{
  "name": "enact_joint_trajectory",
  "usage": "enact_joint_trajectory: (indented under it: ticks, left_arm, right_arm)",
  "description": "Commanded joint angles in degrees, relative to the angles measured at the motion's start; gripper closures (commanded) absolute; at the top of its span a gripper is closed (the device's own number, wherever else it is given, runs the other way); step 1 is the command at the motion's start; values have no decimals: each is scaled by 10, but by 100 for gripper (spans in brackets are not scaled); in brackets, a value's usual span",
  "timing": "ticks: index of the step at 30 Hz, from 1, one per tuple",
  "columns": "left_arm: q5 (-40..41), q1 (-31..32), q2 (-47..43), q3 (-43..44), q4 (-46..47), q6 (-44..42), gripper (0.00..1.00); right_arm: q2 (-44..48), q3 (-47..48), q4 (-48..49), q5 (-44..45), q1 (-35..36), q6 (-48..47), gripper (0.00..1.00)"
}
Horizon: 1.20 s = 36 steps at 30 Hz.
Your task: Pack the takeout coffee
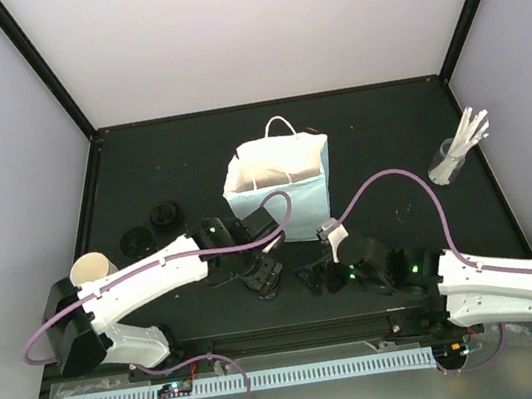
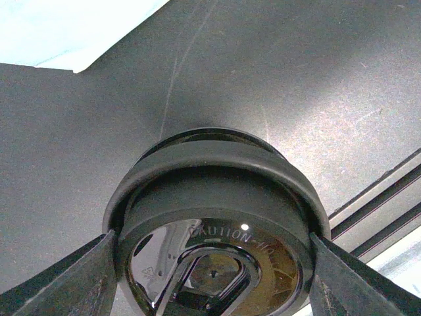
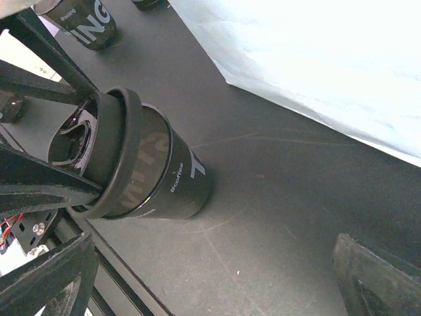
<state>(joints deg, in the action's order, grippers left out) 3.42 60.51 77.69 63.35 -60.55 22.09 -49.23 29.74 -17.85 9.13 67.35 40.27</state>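
Left gripper (image 2: 214, 240) is clamped on the black lid (image 2: 217, 197) of a cup, one finger against each side of the lid's raised top, at the bottom of the left wrist view. The lid is glossy, with a thick rounded rim, a sunken centre and raised lettering of which CAUTION HO can be read.

In the left half of the right wrist view, the cup (image 3: 171, 181) stands on the dark table (image 3: 276, 197), near the light-blue bag (image 3: 316, 59) at upper right. Its wall looks dark there, with large pale letters and a small "coffee" mark. Right gripper (image 3: 214, 253) is spread wide with nothing between its fingers, near the cup but apart from it.

At centre left of the top view sit a cream cup (image 1: 93, 269) and two dark cups.

From above, the arm covers the held cup. A second cup (image 3: 85, 23) at the upper left of the right wrist view is cut off, showing only "ING". Whether the held lid is fully seated cannot be told.
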Motion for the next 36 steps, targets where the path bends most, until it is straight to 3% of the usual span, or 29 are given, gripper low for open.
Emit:
enact_joint_trajectory:
  ticks: [1,36]
  left_arm:
    - [6,5,9,25,-7,-7,25]
    - [5,14,83,44,-31,-13,25]
  right_arm:
    - [1,-8,19,-3,-3,7,0]
    - [0,-42,61,-31,-4,39,0]
